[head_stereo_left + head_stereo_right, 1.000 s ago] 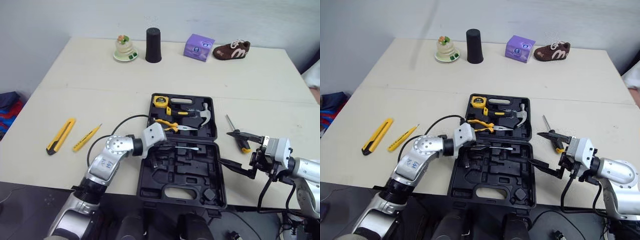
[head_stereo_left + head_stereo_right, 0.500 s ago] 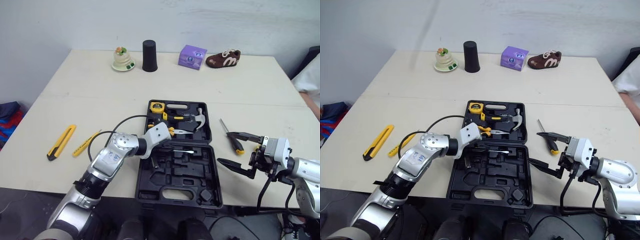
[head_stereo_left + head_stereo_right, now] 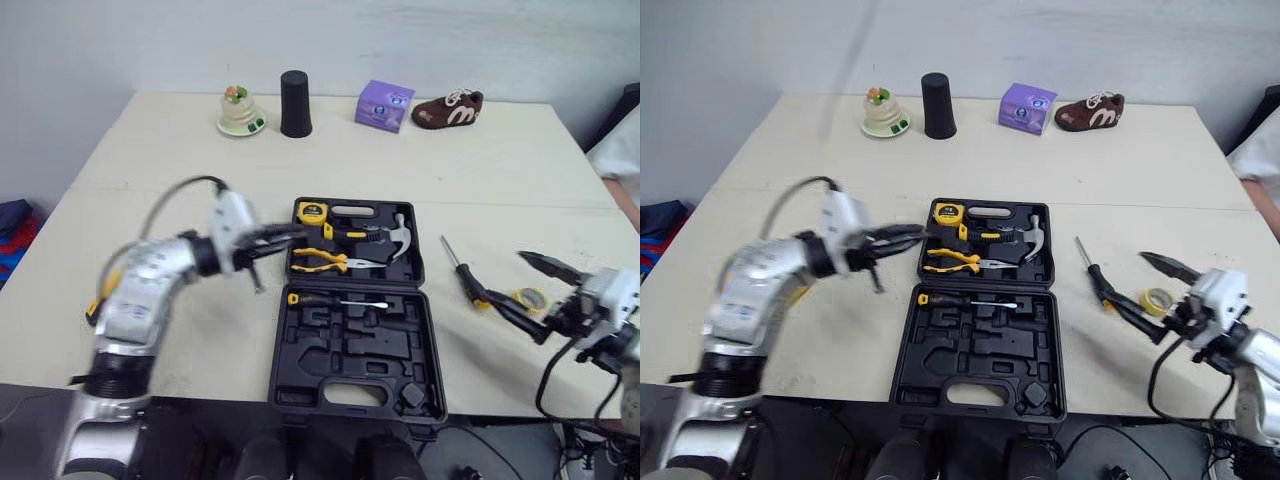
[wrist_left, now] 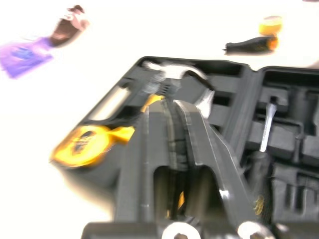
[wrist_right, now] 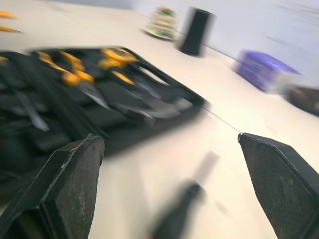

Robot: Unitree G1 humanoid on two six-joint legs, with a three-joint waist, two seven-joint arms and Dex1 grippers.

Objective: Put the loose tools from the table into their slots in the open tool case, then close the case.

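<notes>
The black tool case (image 3: pixel 352 372) lies open mid-table. Its far half holds a yellow tape measure (image 3: pixel 311 211), pliers (image 3: pixel 325 260) and a hammer (image 3: pixel 396 235). A yellow-handled screwdriver (image 3: pixel 328 299) lies in a slot of the near half. My left gripper (image 3: pixel 290 238) hovers at the case's far left corner, shut and holding nothing; it points over the hammer (image 4: pixel 174 74). A loose black-and-yellow screwdriver (image 3: pixel 464 275) and a yellow tape roll (image 3: pixel 528 298) lie right of the case. My right gripper (image 3: pixel 508 277) stands wide open just right of that screwdriver.
Along the far edge stand a small dish ornament (image 3: pixel 235 110), a black cup (image 3: pixel 294 103), a purple box (image 3: pixel 384 106) and a brown shoe (image 3: pixel 447 109). White cloth (image 3: pixel 622 150) shows at the right edge. My left arm hides the table left of the case.
The camera has shifted. My left gripper has pulled out of the case to its left, leaving the yellow-handled screwdriver in its slot. My right gripper has drawn back to the right, uncovering the tape roll.
</notes>
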